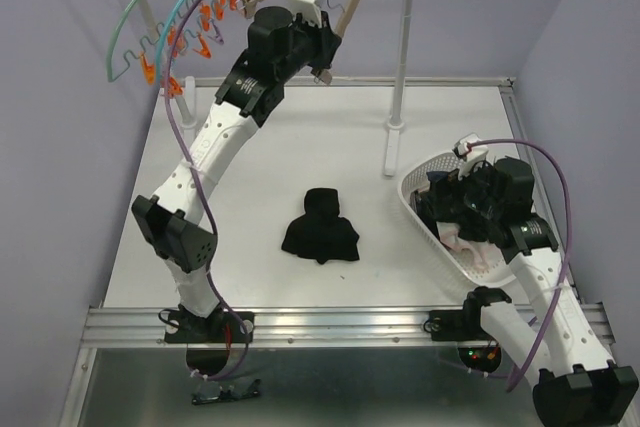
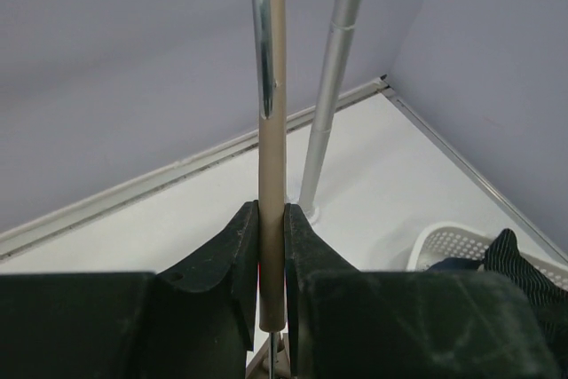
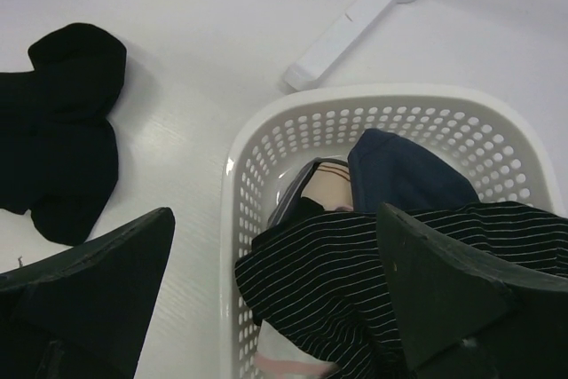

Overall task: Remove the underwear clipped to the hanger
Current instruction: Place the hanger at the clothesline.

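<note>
One black underwear [image 1: 322, 228] lies crumpled in the middle of the table, also at the left of the right wrist view [image 3: 67, 122]. More underwear fills the white basket [image 1: 421, 224]: a black striped piece [image 3: 373, 281] and a navy one [image 3: 399, 175]. My left gripper [image 1: 330, 49] is raised to the hangers at the back. Its jaws [image 2: 272, 246] are shut on a beige hanger bar [image 2: 272, 130] with a metal wire beside it. No cloth hangs from that bar in view. My right gripper [image 3: 275, 215] hangs open over the basket, holding nothing.
A teal hanger [image 1: 150, 7] with orange clips [image 1: 205, 22] hangs at the back left. The rack's white pole [image 1: 401, 47] stands at the back right, with its foot [image 3: 346, 28] near the basket rim [image 3: 232, 219]. Purple walls enclose the table.
</note>
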Robot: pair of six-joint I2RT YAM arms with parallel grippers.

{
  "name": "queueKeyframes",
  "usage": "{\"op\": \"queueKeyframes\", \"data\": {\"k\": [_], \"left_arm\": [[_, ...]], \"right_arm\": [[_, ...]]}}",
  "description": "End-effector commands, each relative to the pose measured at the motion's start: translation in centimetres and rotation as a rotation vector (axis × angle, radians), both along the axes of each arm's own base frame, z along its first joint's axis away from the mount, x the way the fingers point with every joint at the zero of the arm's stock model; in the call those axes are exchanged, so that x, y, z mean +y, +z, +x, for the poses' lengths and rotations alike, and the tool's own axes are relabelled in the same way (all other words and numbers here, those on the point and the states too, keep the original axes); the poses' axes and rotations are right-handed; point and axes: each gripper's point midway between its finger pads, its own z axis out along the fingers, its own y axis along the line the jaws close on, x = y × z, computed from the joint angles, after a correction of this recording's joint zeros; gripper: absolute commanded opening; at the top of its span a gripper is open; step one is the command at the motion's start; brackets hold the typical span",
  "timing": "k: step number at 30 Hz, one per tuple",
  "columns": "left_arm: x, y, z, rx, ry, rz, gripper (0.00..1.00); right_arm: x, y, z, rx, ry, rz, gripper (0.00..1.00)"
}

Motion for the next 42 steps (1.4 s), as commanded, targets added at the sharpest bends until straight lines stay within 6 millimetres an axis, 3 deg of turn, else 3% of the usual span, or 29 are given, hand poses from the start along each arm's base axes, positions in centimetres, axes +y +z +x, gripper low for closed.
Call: {"op": "queueKeyframes", "data": {"k": [1, 4, 5, 17, 25, 35, 42], "left_arm": [[0.2, 6.3, 1.1, -0.101, 0.039, -0.088, 0.0], [-0.3, 5.6, 2.9, -0.082, 0.056, -0.083, 0.0], [-0.1, 7.0, 2.9, -0.109, 0.062, -0.109, 0.0], [0.6, 11.8, 5.9, -0.225, 0.115, -0.324, 0.0], [1.5, 12.3, 8.0, -0.248, 0.14, -0.415, 0.0], [3.2, 15.1, 8.8, -0.34, 0.196, -0.542, 0.0], [3.4, 14.9, 10.0, -0.351, 0.226, -0.589, 0.0]], "right_arm": [[0.6, 1.8, 0.5, -0.095, 0.032, 0.032, 1.0], [0.6, 2.0, 0.4, -0.101, 0.032, 0.036, 1.0], [0.6, 2.1, 0.3, -0.104, 0.034, 0.036, 1.0], [0.8, 2.5, -0.1, -0.118, 0.044, 0.046, 1.0], [0.7, 2.7, -0.1, -0.128, 0.04, 0.045, 1.0], [0.7, 2.4, -0.1, -0.116, 0.04, 0.046, 1.0], [0.7, 2.3, 0.0, -0.113, 0.039, 0.047, 1.0]]}}
